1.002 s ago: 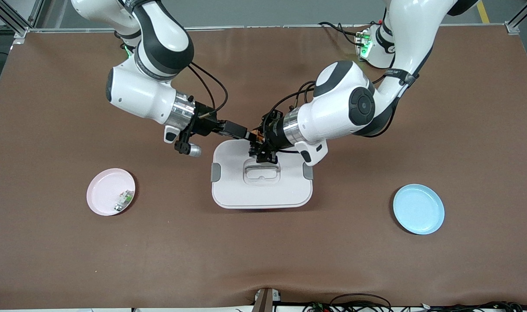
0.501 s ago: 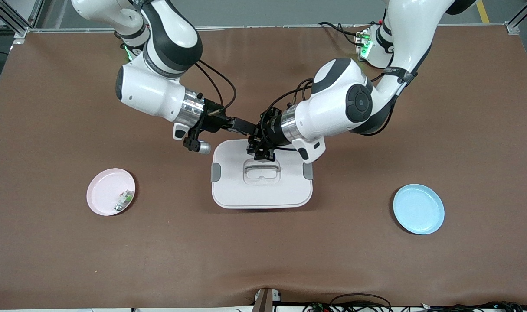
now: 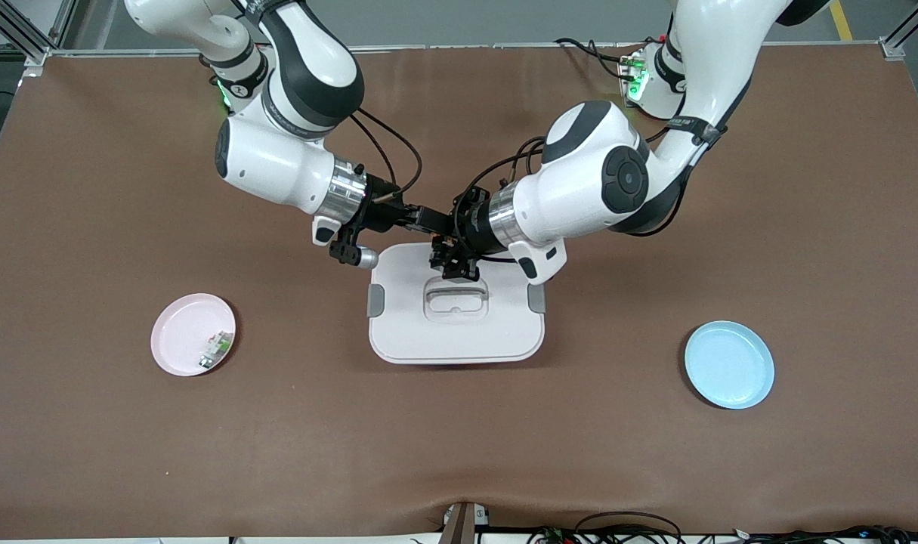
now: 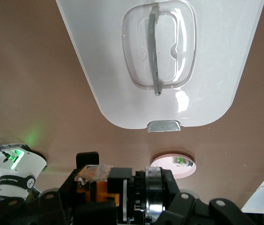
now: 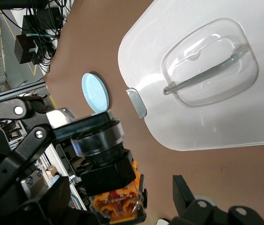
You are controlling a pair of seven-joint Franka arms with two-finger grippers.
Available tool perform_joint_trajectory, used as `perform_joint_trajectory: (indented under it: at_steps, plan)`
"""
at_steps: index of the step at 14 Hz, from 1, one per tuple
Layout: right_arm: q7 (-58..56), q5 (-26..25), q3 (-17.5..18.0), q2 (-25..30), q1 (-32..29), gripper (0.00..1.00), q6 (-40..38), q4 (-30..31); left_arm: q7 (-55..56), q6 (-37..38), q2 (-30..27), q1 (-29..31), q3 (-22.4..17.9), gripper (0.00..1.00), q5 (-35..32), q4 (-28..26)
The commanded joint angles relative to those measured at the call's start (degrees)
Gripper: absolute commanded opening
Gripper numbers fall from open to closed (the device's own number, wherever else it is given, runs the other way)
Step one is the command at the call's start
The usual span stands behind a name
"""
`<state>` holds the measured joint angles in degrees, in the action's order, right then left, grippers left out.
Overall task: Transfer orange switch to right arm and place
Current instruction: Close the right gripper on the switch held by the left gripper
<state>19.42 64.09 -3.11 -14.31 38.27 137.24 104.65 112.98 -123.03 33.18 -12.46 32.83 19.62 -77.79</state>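
Note:
The orange switch (image 3: 443, 239), a black block with an orange and clear base, is held in the air over the edge of the white container that lies farthest from the front camera. My left gripper (image 3: 448, 245) is shut on it; in the left wrist view the switch (image 4: 99, 190) sits between the black fingers (image 4: 87, 158). My right gripper (image 3: 431, 226) is open and meets it end on. In the right wrist view the switch (image 5: 115, 199) lies between my right gripper's (image 5: 120, 200) jaws, with a gap to one finger (image 5: 183, 193).
A white lidded container (image 3: 496, 332) with a clear handle and grey latches stands mid-table. A pink plate (image 3: 179, 325) holding a small green-and-white part (image 3: 215, 347) lies toward the right arm's end. A blue plate (image 3: 729, 365) lies toward the left arm's end.
My right arm has moved toward the left gripper until its fingers reach the switch. The left gripper shifted slightly away from the front camera, still holding the switch.

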Motion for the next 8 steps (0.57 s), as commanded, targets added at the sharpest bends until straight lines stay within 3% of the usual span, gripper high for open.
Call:
perform_joint_trajectory:
  at_steps: [1, 6, 8]
  plan:
    - [-2.88, 0.33, -0.49, -0.63, 0.14, 0.62, -0.39, -1.21, 1.11, 0.95, -0.66, -0.28, -0.05, 0.0, 0.77, 0.71]
    - [-6.67, 0.25, -0.58, -0.63, -0.04, 0.61, -0.13, -1.21, 1.11, 0.95, -0.66, -0.28, -0.05, 0.0, 0.69, 0.71]
    - [-7.82, 0.25, -0.75, -0.54, -0.3, 0.37, -0.13, -1.21, 1.11, 0.95, -0.66, -0.28, -0.05, 0.0, 0.69, 0.71]
